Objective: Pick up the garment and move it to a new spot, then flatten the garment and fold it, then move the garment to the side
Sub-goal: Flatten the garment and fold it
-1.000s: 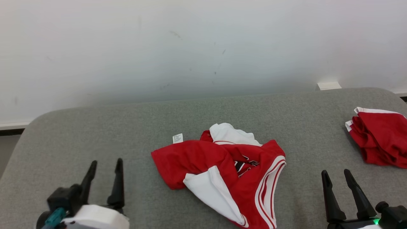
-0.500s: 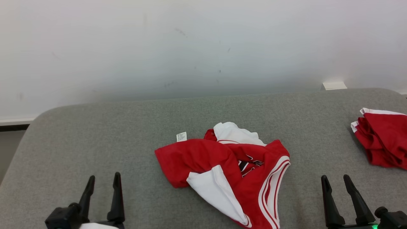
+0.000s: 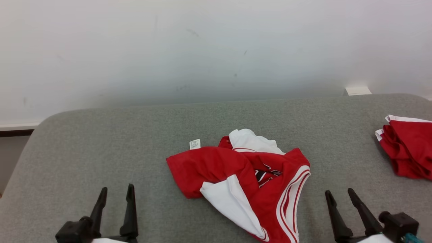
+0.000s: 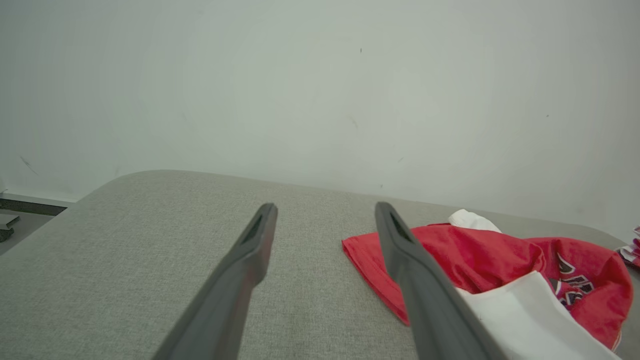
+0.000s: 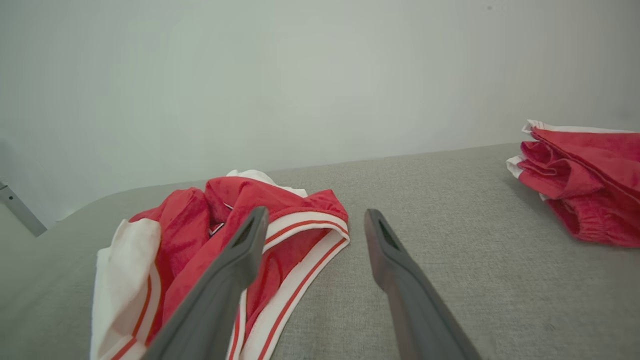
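Garment [image 3: 216, 165], red with white panels and red-and-white striped trim, lies crumpled at the middle of the grey padded surface [image 3: 101, 141], slightly toward the near edge; this surface spans the scene from left to right and meets a plain pale wall [image 3: 168, 50] along its far side. The garment is bunched and unfolded: a white panel is turned out on its near side, a second white fold rises at its far side, and dark lettering shows partly in a crease at its centre. A second red garment [image 3: 408, 148] with white edging sits heaped at the far right, well apart from the first. The left gripper [image 3: 117, 187] is at the near left over bare surface, jaws parted with nothing between them, clear of the cloth. The right gripper [image 3: 338, 191] is at the near right, near the striped hem, jaws likewise parted and empty. A small white label [image 3: 194, 144] lies at the garment's far left edge
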Available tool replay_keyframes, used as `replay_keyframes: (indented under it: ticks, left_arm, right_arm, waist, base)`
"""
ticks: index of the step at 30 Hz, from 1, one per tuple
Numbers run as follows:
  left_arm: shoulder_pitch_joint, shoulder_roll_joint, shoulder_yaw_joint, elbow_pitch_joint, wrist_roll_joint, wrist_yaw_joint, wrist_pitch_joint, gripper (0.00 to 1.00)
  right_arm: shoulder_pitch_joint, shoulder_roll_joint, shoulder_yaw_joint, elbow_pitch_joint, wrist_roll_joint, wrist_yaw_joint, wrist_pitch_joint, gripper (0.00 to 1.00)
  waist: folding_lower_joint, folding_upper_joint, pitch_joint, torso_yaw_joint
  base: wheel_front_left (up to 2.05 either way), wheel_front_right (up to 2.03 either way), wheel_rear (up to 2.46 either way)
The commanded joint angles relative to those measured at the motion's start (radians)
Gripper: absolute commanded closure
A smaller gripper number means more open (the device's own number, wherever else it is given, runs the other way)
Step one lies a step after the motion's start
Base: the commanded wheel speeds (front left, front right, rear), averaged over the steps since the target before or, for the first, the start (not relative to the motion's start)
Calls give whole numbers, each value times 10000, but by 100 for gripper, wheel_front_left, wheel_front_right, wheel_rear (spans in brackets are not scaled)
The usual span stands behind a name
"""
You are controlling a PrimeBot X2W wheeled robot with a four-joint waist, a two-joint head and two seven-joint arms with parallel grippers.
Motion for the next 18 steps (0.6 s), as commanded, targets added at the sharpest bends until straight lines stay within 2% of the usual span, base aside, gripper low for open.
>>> replay_keyframes:
  ticks: [1, 8, 10, 18]
  left_arm:
    - [-42, -40, 33, 53, 66, -46, -1, 0]
    - [-266, -273, 159, 241, 348, -378, -1, 0]
    - [-344, -345, 184, 275, 437, -430, -2, 0]
    - [-434, -615, 340, 373, 644, -612, -2, 0]
  right_arm:
    - [-191, -138, 58, 187, 50, -19, 222, 0]
    - [-1350, -287, 531, 1612, 44, -19, 2261, 0]
    - [-1488, -236, 953, 1847, 211, -19, 3001, 0]
    - [-949, -99, 1304, 1657, 1114, -19, 4864, 0]
  waist:
    - [0, 0, 28, 43]
    - [0, 0, 271, 459]
    - [0, 0, 373, 655]
    - [0, 0, 585, 1416]
  base:
    - [0, 0, 0]
    - [0, 0, 0]
    - [0, 0, 0]
    - [0, 0, 0]
